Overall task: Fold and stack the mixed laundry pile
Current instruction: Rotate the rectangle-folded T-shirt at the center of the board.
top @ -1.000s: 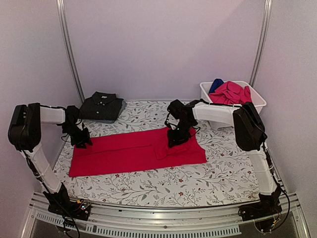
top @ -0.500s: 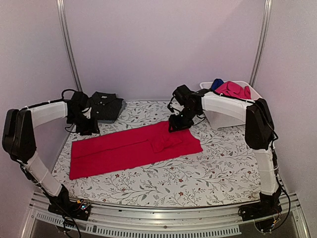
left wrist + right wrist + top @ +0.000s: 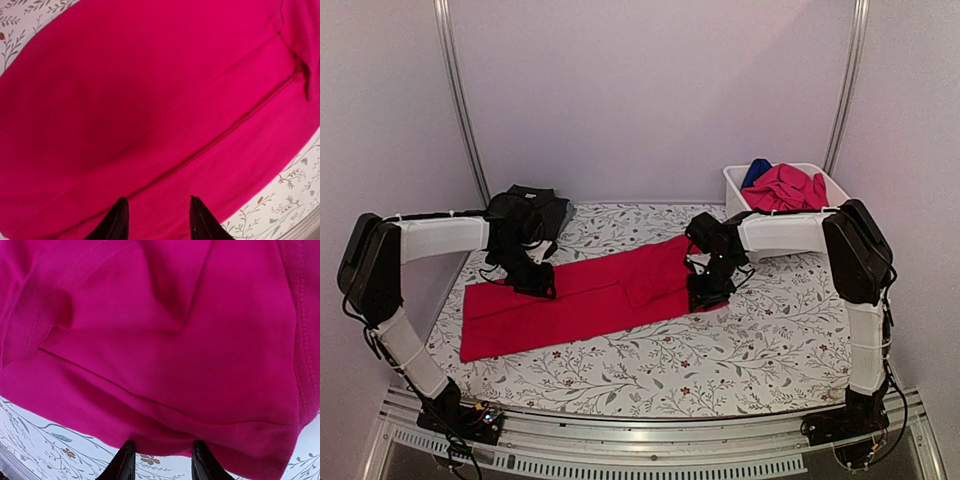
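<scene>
The red tee (image 3: 590, 300) lies flat as a long folded strip on the floral cloth. My left gripper (image 3: 538, 285) hovers open over the tee's left part; in the left wrist view (image 3: 157, 210) its jaws stand apart above a fold line of the tee (image 3: 150, 100). My right gripper (image 3: 705, 298) is open at the tee's right near edge; in the right wrist view (image 3: 162, 450) the jaws straddle the hem of the tee (image 3: 165, 340). The dark charcoal polo (image 3: 552, 212) lies folded at the back left, partly hidden by the left arm. The magenta garment (image 3: 785, 188) and the blue one (image 3: 756, 172) sit in the tub.
The white tub (image 3: 840, 200) stands at the back right. The floral cloth (image 3: 720, 360) covers the table. Walls and metal rails close in the sides and back.
Both grippers have come from the tee's far edge toward the near side, the left one rightward over the tee, the right one to its near right edge. The tee's width is nearly unchanged.
</scene>
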You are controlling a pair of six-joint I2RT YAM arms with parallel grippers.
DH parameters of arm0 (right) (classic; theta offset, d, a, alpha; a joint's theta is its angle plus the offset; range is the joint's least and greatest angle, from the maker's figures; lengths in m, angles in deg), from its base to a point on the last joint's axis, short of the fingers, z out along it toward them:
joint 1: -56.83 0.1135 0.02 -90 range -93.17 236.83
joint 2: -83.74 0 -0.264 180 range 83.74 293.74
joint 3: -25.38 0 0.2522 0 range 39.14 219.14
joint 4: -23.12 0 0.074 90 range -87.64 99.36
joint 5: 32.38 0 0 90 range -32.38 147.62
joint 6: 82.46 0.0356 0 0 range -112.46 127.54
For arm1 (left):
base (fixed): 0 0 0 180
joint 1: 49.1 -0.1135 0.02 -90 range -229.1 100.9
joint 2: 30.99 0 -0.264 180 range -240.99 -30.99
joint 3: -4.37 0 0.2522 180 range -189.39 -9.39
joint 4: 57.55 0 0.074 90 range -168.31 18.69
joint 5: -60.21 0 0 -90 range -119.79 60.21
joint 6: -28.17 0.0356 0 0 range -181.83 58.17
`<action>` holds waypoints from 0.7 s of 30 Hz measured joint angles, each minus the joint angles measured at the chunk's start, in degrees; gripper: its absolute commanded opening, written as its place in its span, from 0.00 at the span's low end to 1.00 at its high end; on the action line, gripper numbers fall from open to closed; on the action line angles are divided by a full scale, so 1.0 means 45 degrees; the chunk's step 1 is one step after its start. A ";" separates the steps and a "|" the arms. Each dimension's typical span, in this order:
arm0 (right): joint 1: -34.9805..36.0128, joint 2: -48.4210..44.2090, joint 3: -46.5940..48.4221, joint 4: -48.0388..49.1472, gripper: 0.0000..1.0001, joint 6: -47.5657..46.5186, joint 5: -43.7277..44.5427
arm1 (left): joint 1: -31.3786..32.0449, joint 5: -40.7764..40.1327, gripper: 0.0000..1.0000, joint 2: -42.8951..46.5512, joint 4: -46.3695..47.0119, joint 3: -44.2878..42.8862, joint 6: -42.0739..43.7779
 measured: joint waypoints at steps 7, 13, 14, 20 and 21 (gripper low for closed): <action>-0.0461 0.1758 0.2696 -0.0481 0.33 -0.0287 0.1564 | 0.0126 -0.0141 0.40 -0.0204 -0.0287 0.0117 -0.0010; -0.1273 0.4342 0.6902 -0.0903 0.34 -0.0787 0.3191 | 0.0593 -0.0646 0.38 -0.0199 -0.0529 0.0121 -0.0087; -0.1341 0.4745 0.7601 -0.0962 0.35 -0.0903 0.3415 | 0.0782 -0.0787 0.37 -0.0204 -0.0588 0.0121 -0.0087; -0.1525 0.5357 0.8820 -0.0991 0.46 -0.1384 0.3959 | 0.1860 -0.1360 0.31 -0.0432 -0.0816 0.0272 -0.0117; -0.1525 0.5314 0.8825 -0.0962 0.48 -0.1438 0.3944 | 0.2059 -0.1472 0.31 -0.0602 -0.0831 0.0282 -0.0117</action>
